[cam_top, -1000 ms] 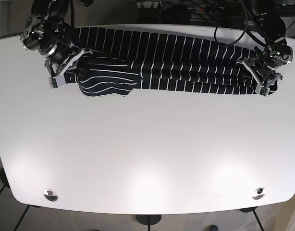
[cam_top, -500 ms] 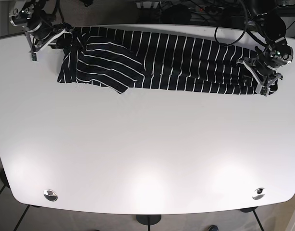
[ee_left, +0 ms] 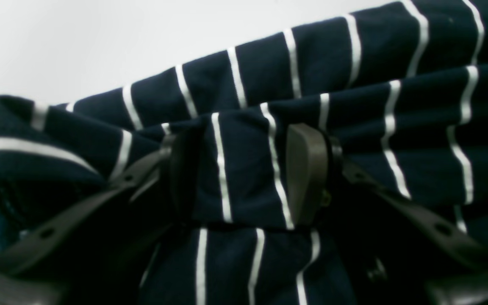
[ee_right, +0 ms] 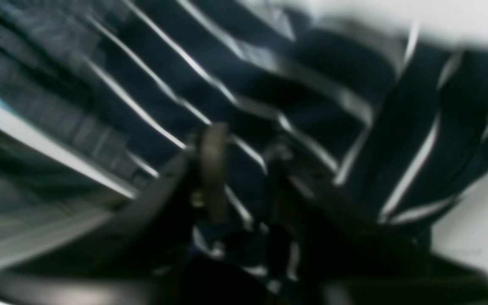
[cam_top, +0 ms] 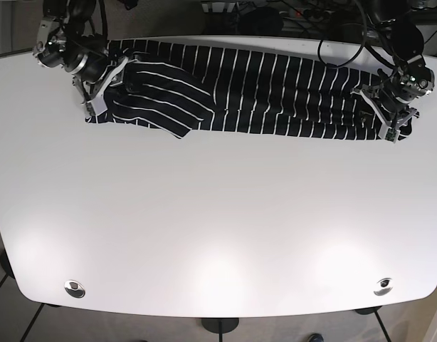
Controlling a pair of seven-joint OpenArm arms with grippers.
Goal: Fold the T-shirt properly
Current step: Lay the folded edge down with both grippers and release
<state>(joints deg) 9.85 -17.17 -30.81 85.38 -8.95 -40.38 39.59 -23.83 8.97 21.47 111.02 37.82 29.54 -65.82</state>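
Observation:
A navy T-shirt (cam_top: 275, 92) with thin white stripes lies stretched along the far edge of the white table (cam_top: 218, 228), its left sleeve folded over as a flap (cam_top: 165, 103). My left gripper (cam_top: 389, 120) sits at the shirt's right end. In the left wrist view the T-shirt (ee_left: 354, 84) is bunched, and the left gripper (ee_left: 244, 173) is half open over a fold of it. My right gripper (cam_top: 97, 91) is at the shirt's left end. The blurred right wrist view shows the right gripper (ee_right: 244, 178) with T-shirt (ee_right: 311, 76) fabric between its open fingers.
Cables and the arm bases (cam_top: 332, 21) crowd the space behind the table's far edge. Two round metal fittings (cam_top: 75, 288) (cam_top: 383, 286) sit near the front corners. The table's left edge lies close to the right gripper.
The right gripper swung out to the far left corner, spreading the sleeve flap wider, then came back down and right onto the shirt's left end. The left gripper has stayed put.

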